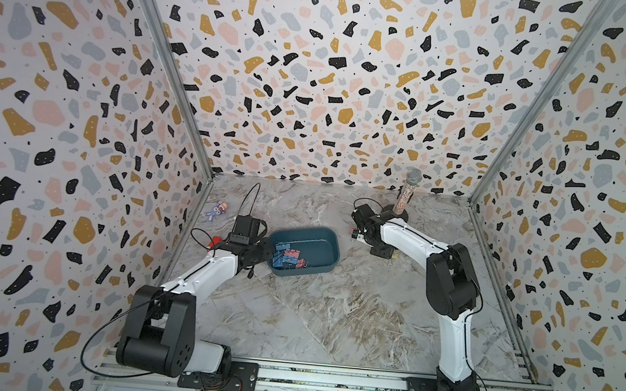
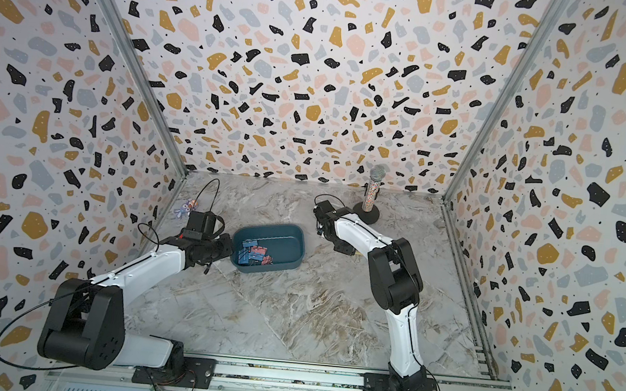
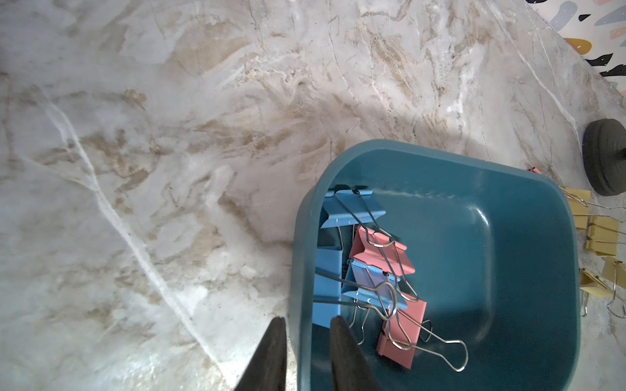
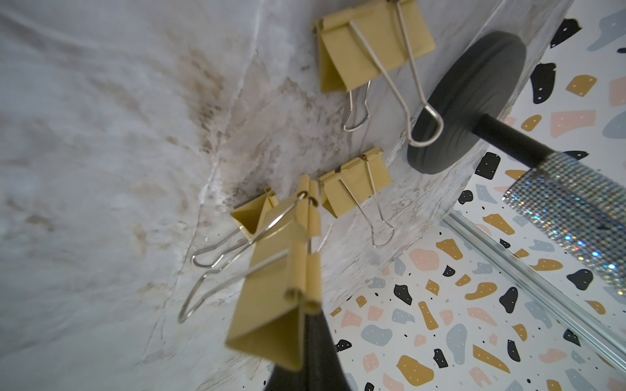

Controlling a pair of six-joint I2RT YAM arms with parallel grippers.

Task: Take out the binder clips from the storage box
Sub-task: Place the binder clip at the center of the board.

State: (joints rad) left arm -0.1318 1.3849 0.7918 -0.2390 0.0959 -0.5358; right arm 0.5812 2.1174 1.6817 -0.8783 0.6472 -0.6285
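Evidently the job is partway through. The right hand (image 4: 306, 326) is pinched shut on a yellow binder clip (image 4: 271, 304), seemingly by its wire handle. It holds the clip just above the counter (image 4: 101, 135), beside three yellow clips (image 4: 355, 186) lying near the round black base of the microphone stand (image 4: 474, 101).

The left hand (image 3: 307, 323) straddles the wall of the storage box (image 3: 508, 270), one finger inside and one outside, partly open and not gripping the rim. The blue and pink binder clips (image 3: 372, 270) are heaped at that same end, right by the left hand.

The box's long axis runs from the left arm toward the right arm. The right hand is well beyond the far end, so I judge it must let go and then reach across the box's bare floor to the heap.
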